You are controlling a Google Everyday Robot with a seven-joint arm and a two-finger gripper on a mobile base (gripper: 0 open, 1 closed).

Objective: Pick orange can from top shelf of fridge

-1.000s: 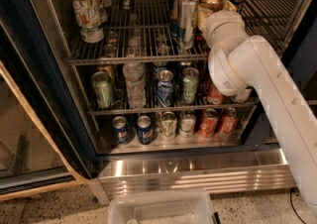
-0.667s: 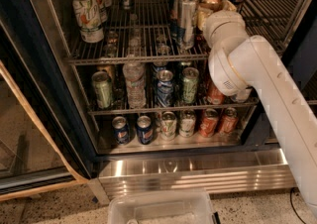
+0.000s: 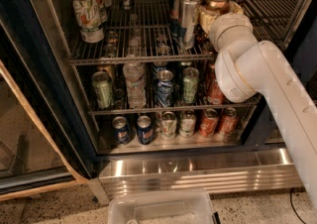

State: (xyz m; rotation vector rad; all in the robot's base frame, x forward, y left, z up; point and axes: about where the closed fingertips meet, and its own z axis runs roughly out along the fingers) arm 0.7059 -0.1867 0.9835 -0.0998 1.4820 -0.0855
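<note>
- Fingers (image 3: 203, 17): pale pads show on either side of the orange can (image 3: 217, 0). They appear pressed against its sides, though the wrist housing covers most of them.
- Gripper (image 3: 218, 13): it is inside the fridge (image 3: 45, 94) at the right of the top shelf (image 3: 124, 60), level with the can's upper body.
- Orange can: it stands upright on the top shelf, right of centre. Its silver lid and copper rim are visible above the wrist, and its lower body is hidden.
- Arm (image 3: 270, 86): a white, rounded link enters from the lower right and rises across the right-hand ends of the lower racks.
- Tall silver-and-blue can (image 3: 188, 19): it stands upright just left of the orange can, in the front of a row of cans running toward the back.
- Pale green-labelled cans (image 3: 88, 16): these stand in a line at the left of the top shelf, well apart from the gripper.
- Middle rack: it holds a clear water bottle (image 3: 134, 82) between a green can (image 3: 102, 89) and a blue-patterned can (image 3: 165, 88).
- Bottom rack: blue cans (image 3: 120, 129) are at the left and red cans (image 3: 209, 122) at the right.
- Stainless base panel (image 3: 198, 167): it lies below the racks, with a clear plastic bin (image 3: 159, 207) on the floor in front of it.
</note>
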